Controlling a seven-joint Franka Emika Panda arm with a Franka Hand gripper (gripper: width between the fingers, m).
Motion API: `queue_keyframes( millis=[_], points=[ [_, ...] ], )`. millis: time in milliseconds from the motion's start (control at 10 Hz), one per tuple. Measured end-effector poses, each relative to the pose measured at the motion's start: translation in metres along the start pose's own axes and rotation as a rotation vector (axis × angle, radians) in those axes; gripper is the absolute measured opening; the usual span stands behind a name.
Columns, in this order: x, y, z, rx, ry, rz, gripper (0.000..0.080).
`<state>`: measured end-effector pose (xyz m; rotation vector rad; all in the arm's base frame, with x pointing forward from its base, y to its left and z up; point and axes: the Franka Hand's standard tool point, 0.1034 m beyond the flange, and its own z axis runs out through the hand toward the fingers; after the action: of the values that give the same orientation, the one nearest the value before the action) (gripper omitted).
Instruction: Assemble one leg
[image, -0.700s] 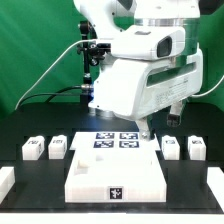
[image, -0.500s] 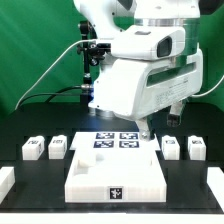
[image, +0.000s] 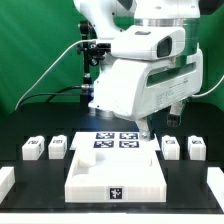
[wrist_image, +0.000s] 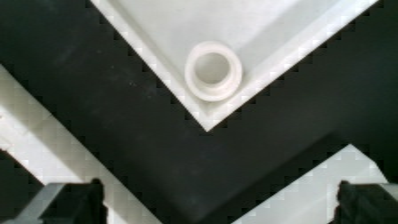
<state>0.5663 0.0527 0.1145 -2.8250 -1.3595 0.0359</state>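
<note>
White plastic filled the exterior view's middle: the arm (image: 140, 70) bulked over the scene, and how its jaws stood could not be read there. Low in the frame, on the black table (image: 40, 180), lay the square top (image: 115, 172), with the marker board (image: 115, 140) just behind it, partly hidden. One leg (image: 33, 148) and a second leg (image: 58, 147) stood at the exterior view's left, with two more legs (image: 171, 146) (image: 196, 147) at its right, all untouched. The wrist view showed only a corner of the square top with its round socket (wrist_image: 214, 70). The gripper (wrist_image: 214, 205) was spread wide around nothing, its dark fingertips (wrist_image: 63, 205) blurred and cropped. A pale band (wrist_image: 45, 130) was too cut off to identify.
</note>
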Motion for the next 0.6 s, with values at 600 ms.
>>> queue_keyframes(
  millis=[600],
  points=[
    [-0.0002,-0.0002,0.0002,0.000,0.000,-0.036,0.0650]
  ],
)
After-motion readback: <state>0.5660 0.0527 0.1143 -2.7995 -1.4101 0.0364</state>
